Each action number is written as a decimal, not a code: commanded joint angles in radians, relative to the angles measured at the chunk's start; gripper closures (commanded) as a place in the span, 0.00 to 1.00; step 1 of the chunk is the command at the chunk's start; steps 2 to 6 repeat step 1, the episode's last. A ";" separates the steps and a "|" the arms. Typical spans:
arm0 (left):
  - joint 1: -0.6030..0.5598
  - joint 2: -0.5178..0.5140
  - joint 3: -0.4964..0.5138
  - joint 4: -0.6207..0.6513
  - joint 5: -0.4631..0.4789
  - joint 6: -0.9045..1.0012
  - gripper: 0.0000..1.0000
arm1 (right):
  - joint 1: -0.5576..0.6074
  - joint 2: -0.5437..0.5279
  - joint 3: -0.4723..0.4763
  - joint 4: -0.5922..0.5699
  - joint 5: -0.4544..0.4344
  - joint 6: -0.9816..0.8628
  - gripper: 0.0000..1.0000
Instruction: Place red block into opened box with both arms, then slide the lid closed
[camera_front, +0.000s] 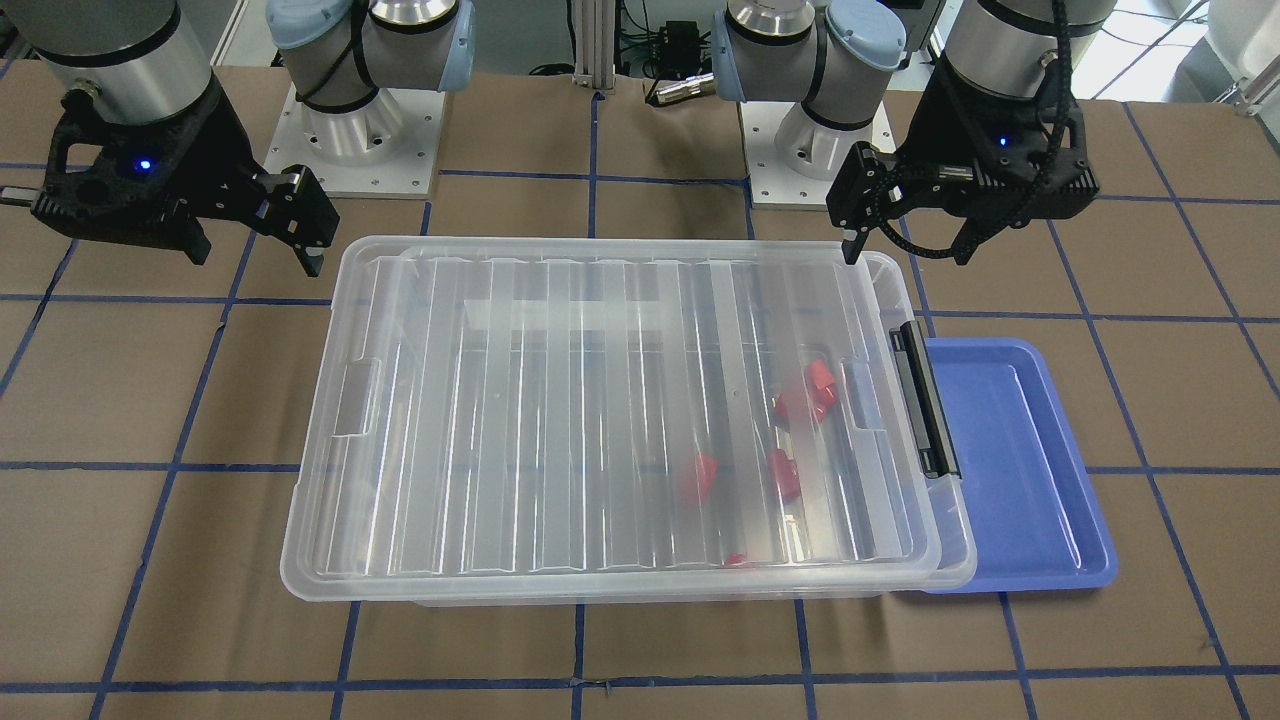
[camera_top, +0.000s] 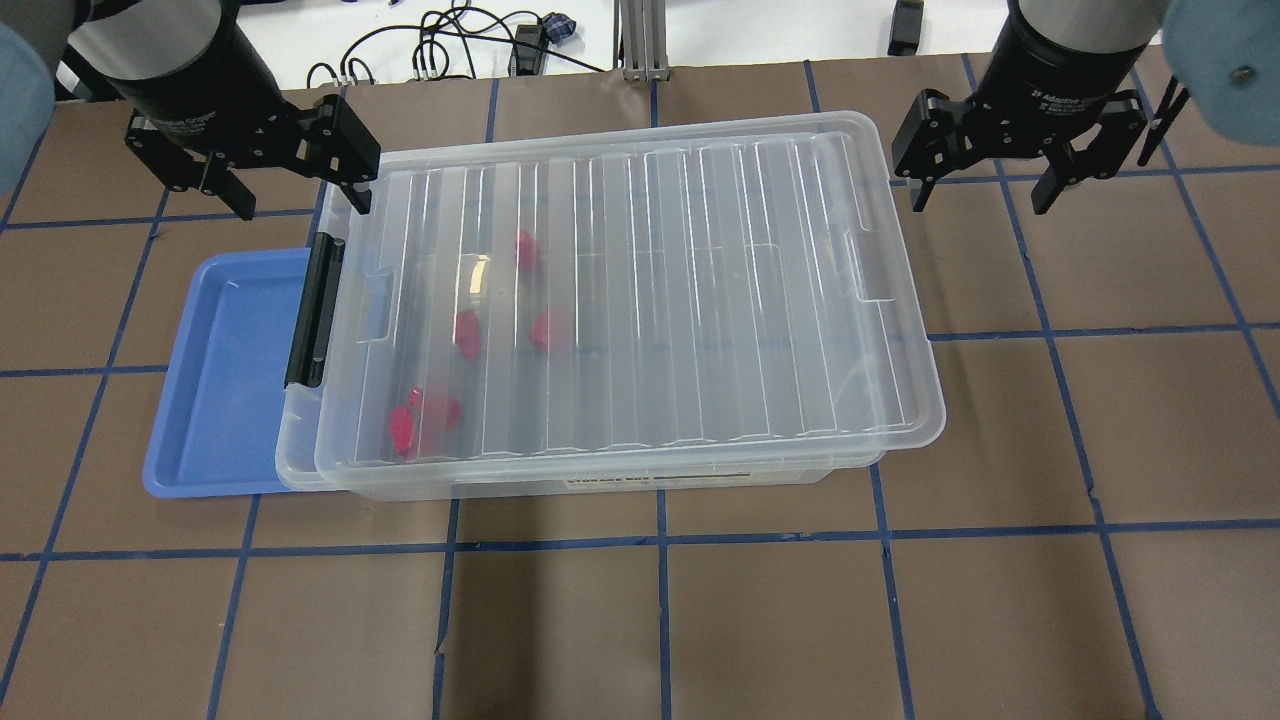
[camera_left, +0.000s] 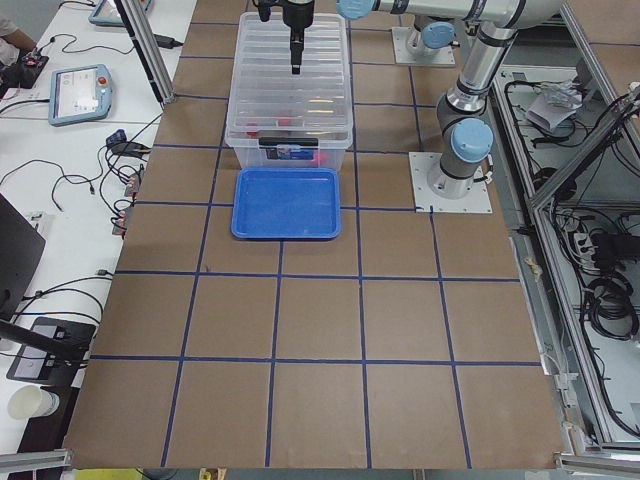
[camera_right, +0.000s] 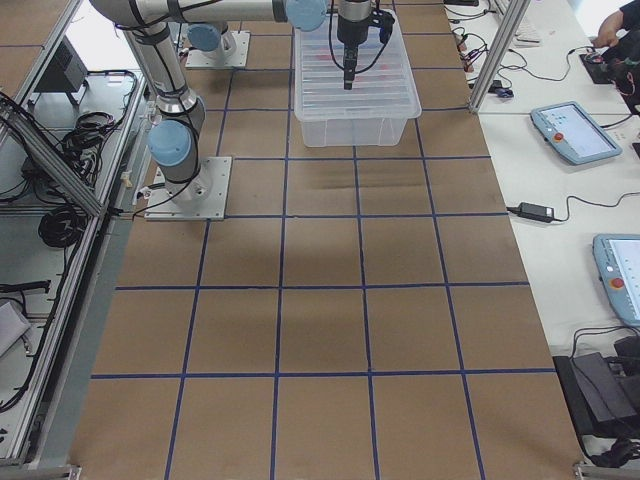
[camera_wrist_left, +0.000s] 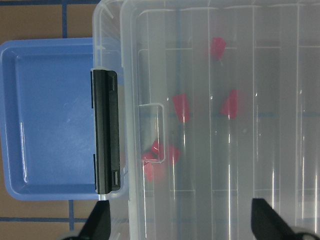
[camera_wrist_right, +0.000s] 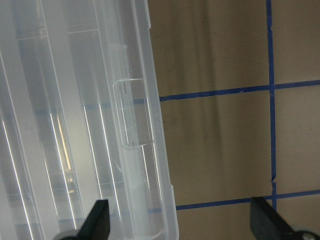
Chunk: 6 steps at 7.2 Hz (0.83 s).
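The clear box (camera_top: 640, 478) stands mid-table with its black clasp (camera_top: 312, 310) on my left end. The ribbed clear lid (camera_top: 700, 300) lies flat on top, shifted slightly toward my right, so a narrow strip by the clasp is uncovered. Several red blocks (camera_top: 467, 333) lie inside near the clasp end, seen through the lid (camera_wrist_left: 225, 107). My left gripper (camera_top: 300, 200) hangs open above the middle of the box's left end, holding nothing. My right gripper (camera_top: 982, 195) hangs open just past the middle of the box's right end, also holding nothing. In the front view the left gripper (camera_front: 905, 250) is on the right and the right gripper (camera_front: 256, 255) on the left.
A blue tray (camera_top: 230, 370) sits against the box's clasp end, partly under its rim. The brown table carries a blue tape grid (camera_top: 660, 540). Both arm bases (camera_front: 350, 130) stand behind the box.
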 joint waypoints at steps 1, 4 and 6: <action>-0.003 -0.001 0.000 0.000 0.002 -0.001 0.00 | -0.003 -0.002 0.002 -0.001 0.001 -0.008 0.00; -0.003 -0.001 0.000 0.000 0.002 -0.001 0.00 | -0.003 -0.002 0.002 -0.001 0.001 -0.008 0.00; -0.003 -0.001 0.000 0.000 0.002 -0.001 0.00 | -0.003 -0.002 0.002 -0.001 0.001 -0.008 0.00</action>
